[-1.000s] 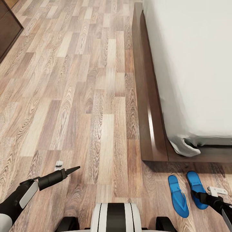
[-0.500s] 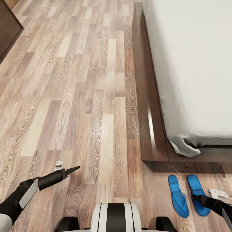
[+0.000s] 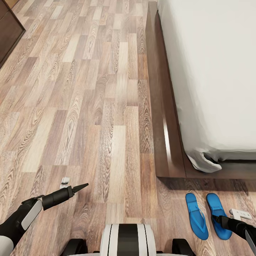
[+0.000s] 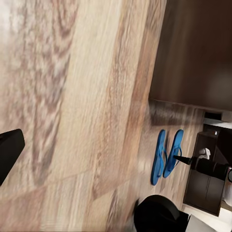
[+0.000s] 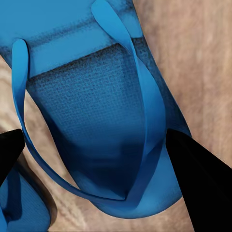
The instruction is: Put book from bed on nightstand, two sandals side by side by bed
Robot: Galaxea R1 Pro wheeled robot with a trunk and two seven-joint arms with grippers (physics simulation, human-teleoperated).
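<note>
Two bright blue sandals lie side by side on the wood floor just off the bed's foot corner, the left sandal (image 3: 196, 216) and the right sandal (image 3: 217, 210). My right gripper (image 3: 215, 217) holds the right sandal (image 5: 92, 106), one finger on each side of its strap. My left gripper (image 3: 85, 185) hangs over bare floor far to the left, open and holding nothing, with one finger (image 4: 7, 154) showing. The bed (image 3: 213, 71) has a white mattress on a dark frame (image 3: 160, 117). The book is out of view.
A dark brown piece of furniture (image 3: 7, 32) sits at the far left corner. In the left wrist view both sandals (image 4: 166, 154) lie below the bed frame (image 4: 193, 48), and a dark cabinet (image 4: 208, 191) stands beyond my right arm. Wide plank floor (image 3: 89, 106) stretches left of the bed.
The right sandal has slid slightly toward me and now lines up with the left one. My right gripper drew back a little the same way. The left arm stayed still.
</note>
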